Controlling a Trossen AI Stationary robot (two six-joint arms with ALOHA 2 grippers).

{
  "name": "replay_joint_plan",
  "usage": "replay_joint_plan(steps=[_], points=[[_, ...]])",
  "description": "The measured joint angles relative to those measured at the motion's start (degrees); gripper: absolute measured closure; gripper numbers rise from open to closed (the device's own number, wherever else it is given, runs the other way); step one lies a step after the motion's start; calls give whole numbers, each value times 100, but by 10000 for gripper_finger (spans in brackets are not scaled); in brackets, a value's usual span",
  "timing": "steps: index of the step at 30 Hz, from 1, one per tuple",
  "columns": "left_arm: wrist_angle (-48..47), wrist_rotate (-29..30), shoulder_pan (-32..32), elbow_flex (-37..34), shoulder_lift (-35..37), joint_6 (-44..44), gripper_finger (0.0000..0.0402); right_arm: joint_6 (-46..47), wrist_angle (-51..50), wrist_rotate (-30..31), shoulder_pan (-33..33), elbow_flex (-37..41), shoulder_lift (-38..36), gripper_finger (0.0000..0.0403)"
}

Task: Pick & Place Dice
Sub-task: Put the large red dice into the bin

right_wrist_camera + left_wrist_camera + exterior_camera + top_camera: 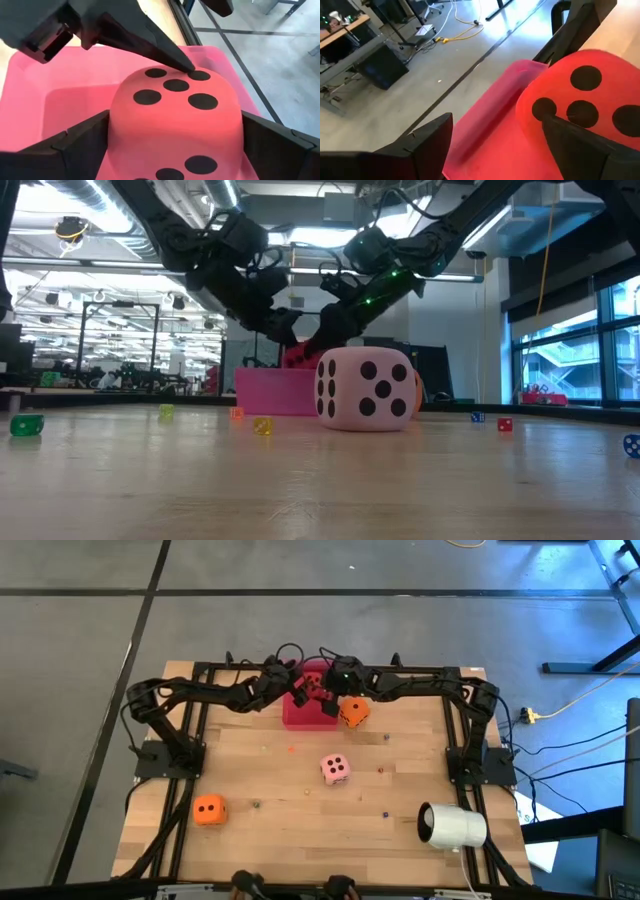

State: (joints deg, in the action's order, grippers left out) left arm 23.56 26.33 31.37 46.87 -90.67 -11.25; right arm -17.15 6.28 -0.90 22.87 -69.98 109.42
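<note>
A red die [175, 115] with dark pips sits over the flat pink-red tray [300, 720] at the table's far middle. My right gripper [175, 120], coming from the table's right, is open around it. My left gripper [495, 120], coming from the left, is open beside the die [590, 85], one finger against it. One orange die [353, 711] rests on the table by the tray's right side. The pale pink die [335, 769] stands mid-table, and the other orange die [209, 809] is near the left front. My right gripper has the red die between its two fingers [85, 145] on opposite side faces [120, 125], reaching in from the table's right and slanting down. The die is over the tray; whether its underside touches the tray floor does not show. My left gripper is open; one fingertip [182, 64] rests on the die's pipped face near its edge [200, 76], coming from the table's left. The other finger [420, 145] stands free over the tray.
A white cylinder [452, 826] lies near the table's right front corner. Several tiny coloured cubes [262, 425] are scattered over the wood. The arms' black frames run along the left, right and far edges. There is open wood in the middle and at the front.
</note>
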Motion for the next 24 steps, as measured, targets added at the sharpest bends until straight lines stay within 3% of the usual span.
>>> replay_joint_plan(steps=[3,8,12,24], points=[[315,-141,-97,2,160,-11,96,-2,31,-23,-7,-10,-12,3],[480,-1298,-135,13,234,203,96,-82,134,-62,-1,-10,-12,3],[404,-1735,-88,7,67,422,96,-172,389,-187,-6,-12,-12,3],[-54,-832,246,2,8,131,96,-154,413,-105,6,-11,-13,3]])
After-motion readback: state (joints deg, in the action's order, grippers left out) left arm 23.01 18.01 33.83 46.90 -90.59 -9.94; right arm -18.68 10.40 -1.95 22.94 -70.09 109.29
